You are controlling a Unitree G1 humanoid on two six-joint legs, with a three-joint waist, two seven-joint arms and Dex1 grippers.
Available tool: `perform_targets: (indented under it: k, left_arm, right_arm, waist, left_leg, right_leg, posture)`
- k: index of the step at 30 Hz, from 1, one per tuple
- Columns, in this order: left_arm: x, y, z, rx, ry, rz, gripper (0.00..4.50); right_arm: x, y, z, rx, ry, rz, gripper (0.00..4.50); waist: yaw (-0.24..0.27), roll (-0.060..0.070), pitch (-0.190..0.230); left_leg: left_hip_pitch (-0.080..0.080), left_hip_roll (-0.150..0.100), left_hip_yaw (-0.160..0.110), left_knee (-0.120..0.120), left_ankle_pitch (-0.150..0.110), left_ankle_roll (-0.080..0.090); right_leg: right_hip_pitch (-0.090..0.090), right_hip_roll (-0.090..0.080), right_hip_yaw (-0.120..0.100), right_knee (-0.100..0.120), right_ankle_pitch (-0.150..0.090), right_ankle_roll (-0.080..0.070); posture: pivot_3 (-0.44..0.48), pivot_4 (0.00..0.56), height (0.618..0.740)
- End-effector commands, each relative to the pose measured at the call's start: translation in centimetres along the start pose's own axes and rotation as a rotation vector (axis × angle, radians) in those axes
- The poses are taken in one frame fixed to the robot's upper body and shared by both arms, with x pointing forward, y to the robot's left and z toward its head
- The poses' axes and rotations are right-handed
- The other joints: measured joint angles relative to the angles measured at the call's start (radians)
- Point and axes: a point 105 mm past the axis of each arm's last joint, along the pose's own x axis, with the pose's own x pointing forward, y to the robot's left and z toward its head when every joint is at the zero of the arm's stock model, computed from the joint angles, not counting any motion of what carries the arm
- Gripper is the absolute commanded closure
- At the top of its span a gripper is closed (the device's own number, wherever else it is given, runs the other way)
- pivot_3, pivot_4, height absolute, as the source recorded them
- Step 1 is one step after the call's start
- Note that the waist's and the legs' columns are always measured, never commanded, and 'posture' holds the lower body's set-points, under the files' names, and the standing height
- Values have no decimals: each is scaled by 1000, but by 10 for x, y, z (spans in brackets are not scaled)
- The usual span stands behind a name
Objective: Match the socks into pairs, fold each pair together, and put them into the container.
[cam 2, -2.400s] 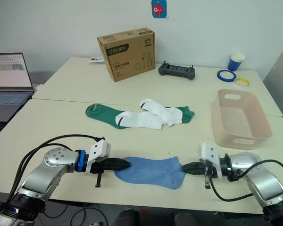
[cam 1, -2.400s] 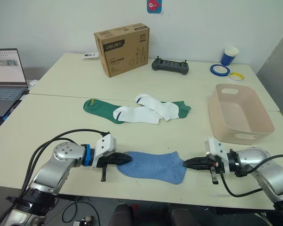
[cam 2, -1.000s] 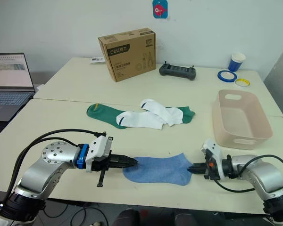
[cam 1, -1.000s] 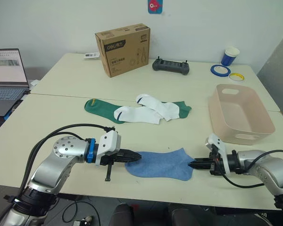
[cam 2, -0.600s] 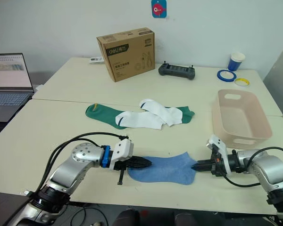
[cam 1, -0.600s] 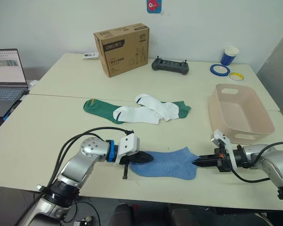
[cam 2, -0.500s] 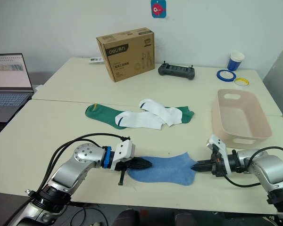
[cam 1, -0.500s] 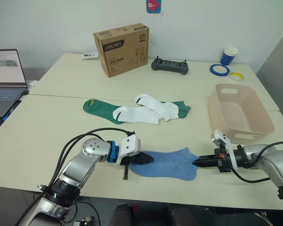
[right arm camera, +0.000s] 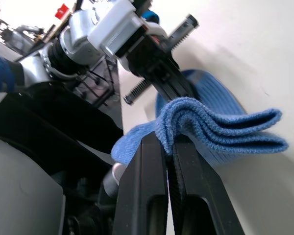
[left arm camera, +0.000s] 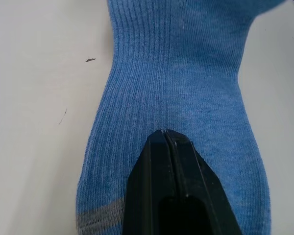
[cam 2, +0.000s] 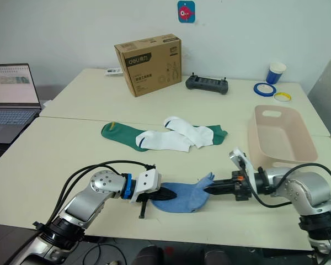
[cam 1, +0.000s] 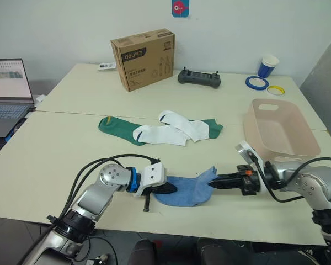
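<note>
surface (cam 1: pixel 60 149): pale, two tops butted, white wall behind | laptop (cam 1: pixel 8 94) at left edge | cardboard box (cam 1: pixel 143 58) at back | container (cam 1: pixel 280 132): pink, on the right | blue socks (cam 1: pixel 187 189): ribbed, near front edge, one end lifted and doubled over | left tool (cam 1: pixel 170 188): clenched, tips pressed on blue socks | right tool (cam 1: pixel 211 183): grasping the lifted end

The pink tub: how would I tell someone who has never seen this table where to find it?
Start at the pale table and go to its right edge, beyond the heap of white and green socks. The pink tub sits there: an open oblong basin with rounded corners and handle slots, unlike the closed brown cardboard box farther back.
</note>
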Motion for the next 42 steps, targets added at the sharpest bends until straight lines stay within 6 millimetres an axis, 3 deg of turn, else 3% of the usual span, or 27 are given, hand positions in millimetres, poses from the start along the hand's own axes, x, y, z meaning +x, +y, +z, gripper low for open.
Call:
perform_targets:
  k: [1,11,18,19,22,27,33,34,36,42]
  left_arm:
    - [4,-6,-13,-43,48,-20,4500]
    - [0,-1,-12,-43,54,-10,4500]
    - [-1,-1,-13,-49,56,0,4500]
    - [-1,-1,-13,-49,56,0,4500]
    - [-1,0,-13,-51,56,2,4500]
    - [-2,2,-13,-49,55,8,4500]
    - [-2,4,-10,-47,46,11,4500]
    - [-3,4,-11,-48,46,11,4500]
    - [-3,4,-11,-45,47,8,4500]
    - [-3,6,-10,-39,43,1,4500]
  right_arm:
    - [13,4,1,-40,22,27,4482]
    - [54,-2,5,-38,19,107,4482]
    - [66,1,5,-41,19,157,4482]
    - [66,2,6,-38,16,165,3962]
    - [66,9,12,-28,-12,199,3149]
    - [57,18,21,-3,-48,234,1346]
    - [49,5,21,-197,-57,81,1346]
    - [47,3,21,-218,-60,69,1517]
    - [42,1,14,-302,-41,53,1921]
    - [40,-17,-8,-422,16,0,4077]
  waist:
    - [-1,0,0]
    - [-3,0,0]
    - [-3,0,0]
    - [-3,0,0]
    - [-3,0,0]
    - [-3,0,0]
    - [-3,1,0]
    - [-3,1,0]
    - [-3,1,0]
    - [-3,0,0]
  left_leg:
    - [0,0,0,0,0,0]
    - [0,0,0,0,0,0]
    - [0,1,0,0,0,0]
    - [0,1,0,0,0,0]
    - [0,1,0,0,0,0]
    - [0,1,0,0,0,0]
    - [0,1,-1,0,0,0]
    - [0,1,0,0,0,0]
    - [0,1,0,0,0,0]
    - [0,1,0,0,0,0]
  right_leg:
    - [0,0,0,0,0,0]
    - [-1,1,0,1,0,0]
    - [-1,1,0,1,0,0]
    - [-1,1,0,1,0,0]
    - [-1,1,0,1,0,0]
    - [-1,1,0,1,0,0]
    - [-1,1,0,1,0,0]
    - [-1,1,0,1,0,0]
    - [-1,1,0,1,0,0]
    - [-1,1,0,1,0,0]
  posture:
    - [0,150,740]
    - [0,150,740]
    - [0,150,740]
    - [0,150,740]
    - [0,150,740]
    - [0,150,740]
    - [0,150,740]
    - [0,150,740]
    - [0,150,740]
    - [0,150,740]
